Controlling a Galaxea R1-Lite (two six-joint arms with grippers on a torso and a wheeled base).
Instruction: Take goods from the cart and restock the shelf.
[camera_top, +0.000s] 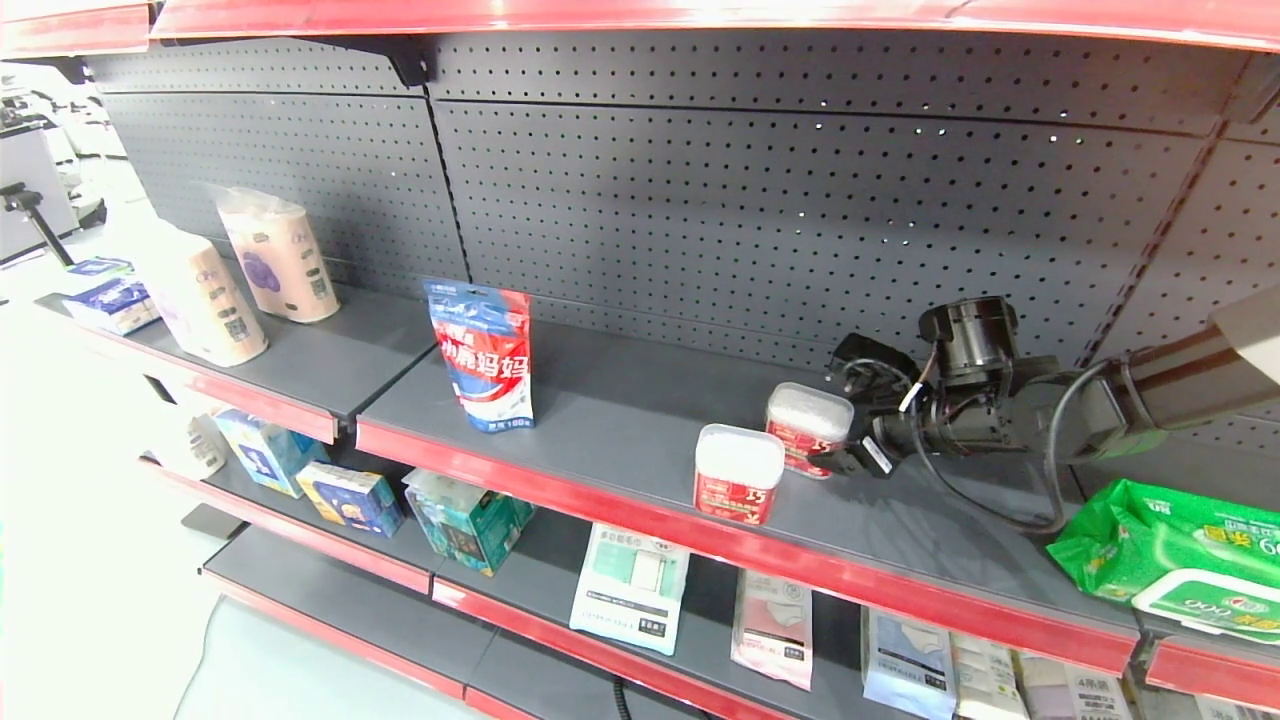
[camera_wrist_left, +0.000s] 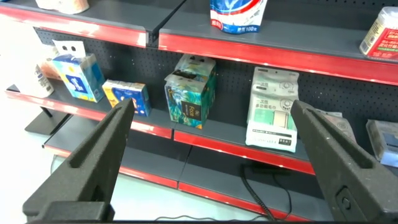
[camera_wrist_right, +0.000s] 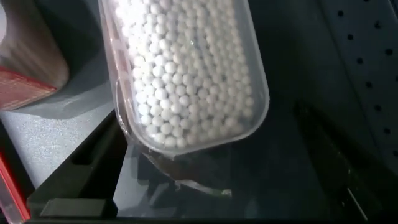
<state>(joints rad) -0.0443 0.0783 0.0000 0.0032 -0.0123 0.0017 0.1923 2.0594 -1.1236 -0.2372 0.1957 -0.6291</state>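
Observation:
Two clear-lidded red boxes of cotton swabs stand on the grey shelf. One is near the front edge, the other just behind it. My right gripper sits at the rear box from the right, fingers spread wide on either side of it. In the right wrist view the rear box lies between the open fingers, with a gap on one side. The front box shows beside it. My left gripper hangs open and empty in front of the lower shelves.
A blue and red pouch stands mid-shelf and a green wipes pack lies at the right. Wrapped paper rolls are at the far left. Boxes and packs stand on the shelf below. The pegboard back wall is close behind.

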